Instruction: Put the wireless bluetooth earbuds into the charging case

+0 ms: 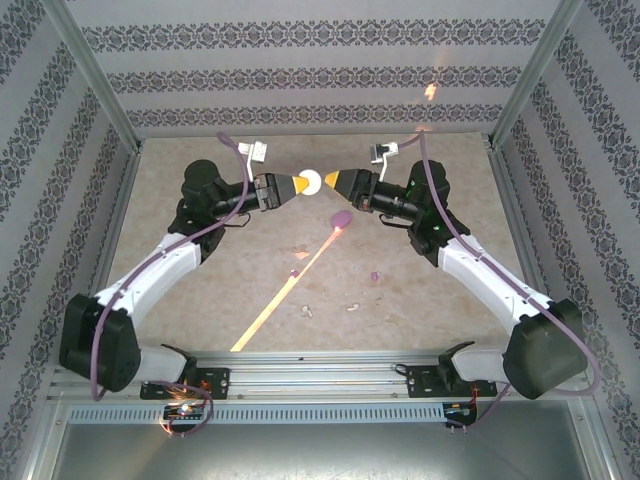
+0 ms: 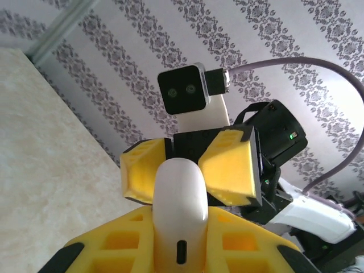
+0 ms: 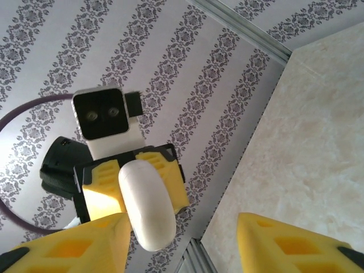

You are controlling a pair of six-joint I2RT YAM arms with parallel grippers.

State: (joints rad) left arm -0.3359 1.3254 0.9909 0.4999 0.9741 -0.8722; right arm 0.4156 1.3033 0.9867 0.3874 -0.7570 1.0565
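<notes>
My left gripper (image 1: 297,184) is shut on a white charging case (image 1: 310,182), held in the air over the far middle of the table. In the left wrist view the case (image 2: 179,210) sits between my yellow fingers (image 2: 114,244), its port slot facing the camera. My right gripper (image 1: 333,181) faces it from the right, open. In the right wrist view the case (image 3: 147,205) lies close by my left-hand finger (image 3: 85,244), with a wide gap to the other. On the table lie tiny earbuds: purple ones (image 1: 297,270) (image 1: 375,274) and whitish ones (image 1: 307,311) (image 1: 352,306).
A purple case (image 1: 340,217) lies on the beige table (image 1: 156,196) just below the grippers. Patterned walls and metal posts (image 1: 95,70) close in the table on three sides. An orange streak of light (image 1: 285,285) crosses the middle.
</notes>
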